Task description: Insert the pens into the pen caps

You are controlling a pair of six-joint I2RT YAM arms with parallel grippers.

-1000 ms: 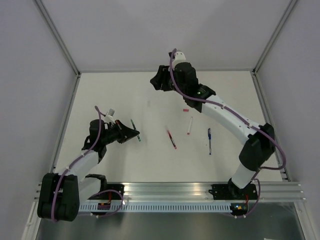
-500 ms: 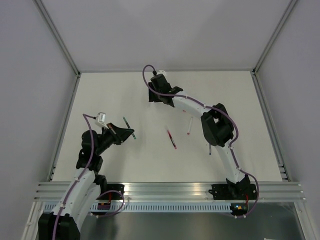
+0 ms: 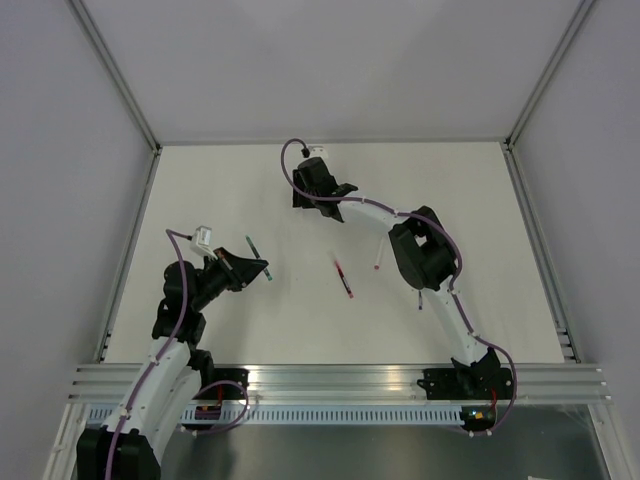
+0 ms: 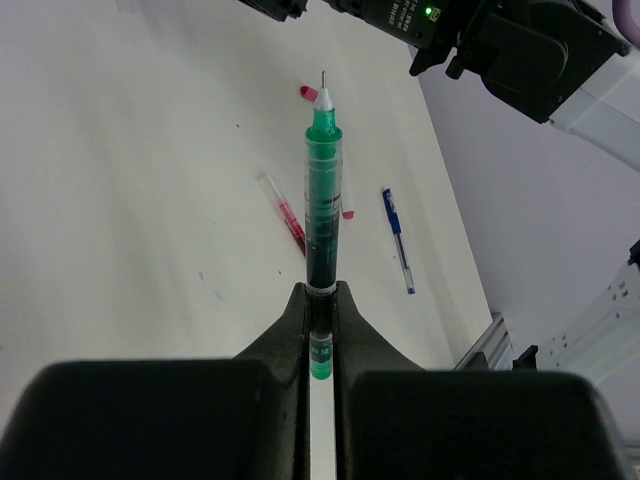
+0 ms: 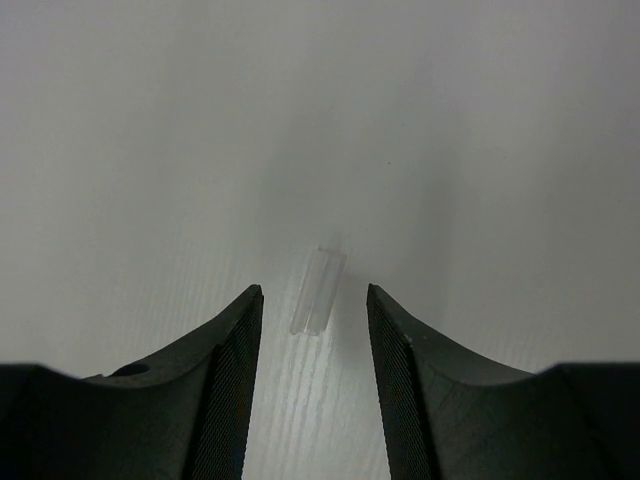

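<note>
Left side of the table, mid-depth: left gripper [image 4: 322, 292] is clamped on the green pen [image 4: 322, 190] near its tail, with the bare tip pointing out. Risk: there's a long overhang past the jaws, so any side load at mating can pivot the pen in the grip.

Far edge, centre: right gripper [image 5: 313, 289] is spread, jaws straddling the clear cap [image 5: 318, 291], which lies flat on the table [image 5: 150, 120]; neither jaw touches it. The cap sits slightly skewed to the jaws, so a squeeze could roll it or squirt it out. It also looks thin enough to crush.

Right of centre: red pen [image 3: 344, 278] lies loose, and the right arm crosses above the blue pen [image 4: 397, 240]. A low sweep could scatter both.
</note>
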